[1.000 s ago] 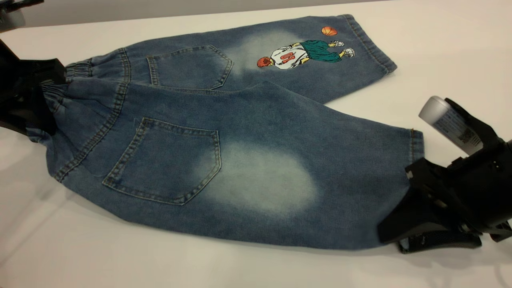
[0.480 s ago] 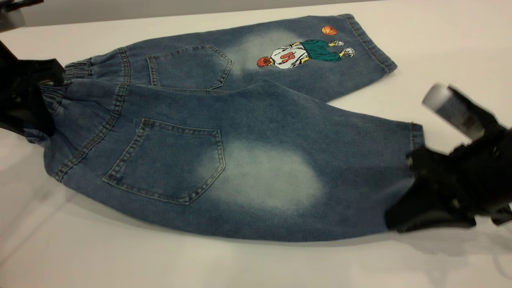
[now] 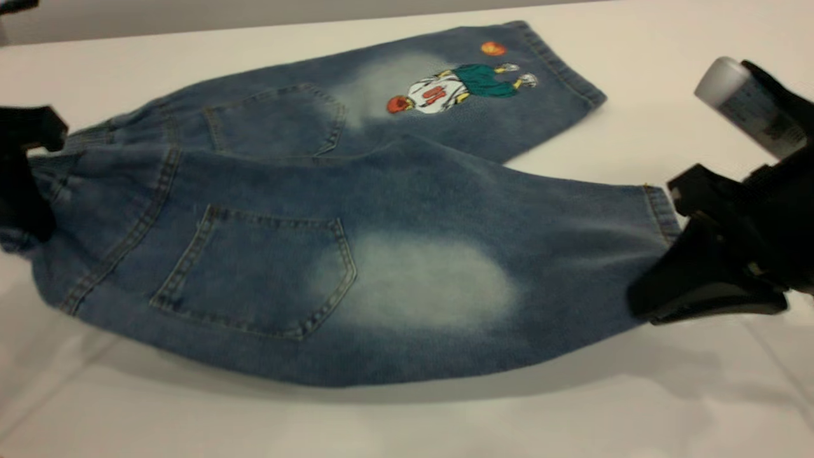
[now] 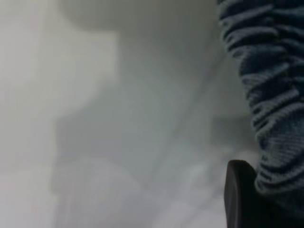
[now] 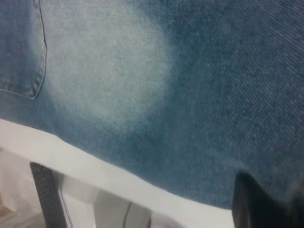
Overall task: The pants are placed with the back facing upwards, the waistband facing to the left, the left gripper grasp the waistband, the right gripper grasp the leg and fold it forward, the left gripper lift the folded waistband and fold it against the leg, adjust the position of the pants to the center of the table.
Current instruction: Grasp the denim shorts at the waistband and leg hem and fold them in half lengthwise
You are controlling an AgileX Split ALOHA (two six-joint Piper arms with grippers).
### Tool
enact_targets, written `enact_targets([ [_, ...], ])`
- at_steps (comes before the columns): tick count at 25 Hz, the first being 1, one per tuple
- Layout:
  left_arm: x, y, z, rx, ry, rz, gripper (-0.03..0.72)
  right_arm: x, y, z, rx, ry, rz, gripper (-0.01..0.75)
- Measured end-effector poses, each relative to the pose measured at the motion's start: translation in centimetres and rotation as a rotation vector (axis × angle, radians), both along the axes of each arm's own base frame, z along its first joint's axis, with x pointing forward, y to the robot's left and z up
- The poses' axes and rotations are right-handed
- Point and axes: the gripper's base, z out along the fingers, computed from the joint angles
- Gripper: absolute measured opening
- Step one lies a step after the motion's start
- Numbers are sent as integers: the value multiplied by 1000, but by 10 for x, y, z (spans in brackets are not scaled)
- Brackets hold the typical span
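Note:
The blue denim pants (image 3: 267, 191) lie back up on the white table (image 3: 407, 420), their near side raised above a shadow. My left gripper (image 3: 32, 172) at the far left is shut on the ruffled waistband (image 3: 95, 165). In the left wrist view the gathered waistband (image 4: 266, 95) sits against one dark finger (image 4: 240, 194). My right gripper (image 3: 658, 248) at the right is shut on the hem of the plain leg (image 3: 509, 242). The right wrist view shows that leg's faded patch (image 5: 104, 71) and a dark finger (image 5: 256, 202) at the cloth's edge.
The leg with the basketball-player print (image 3: 458, 89) rests flat toward the back of the table. A grey cylinder (image 3: 744, 102) sticks up from the right arm. The table's near edge (image 5: 95, 166) shows below the lifted cloth in the right wrist view.
Both grippers have risen with the cloth in them, lifting the near leg and waistband off the table. The whole pants have slid a little to the left.

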Motion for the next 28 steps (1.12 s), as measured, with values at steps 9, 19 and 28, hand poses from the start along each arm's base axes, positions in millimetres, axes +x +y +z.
enact_targets([
  [9, -29, -1, 21, -16, 32, -8, 167, -28, -6, 32, -27, -34, 10, 24],
  [19, -56, -10, 51, -110, 9, -2, 167, -19, -4, 102, -9, -175, 30, 24],
  [28, -57, -20, 88, -291, -230, 142, 167, 47, 4, 136, 4, -264, 4, 24],
])
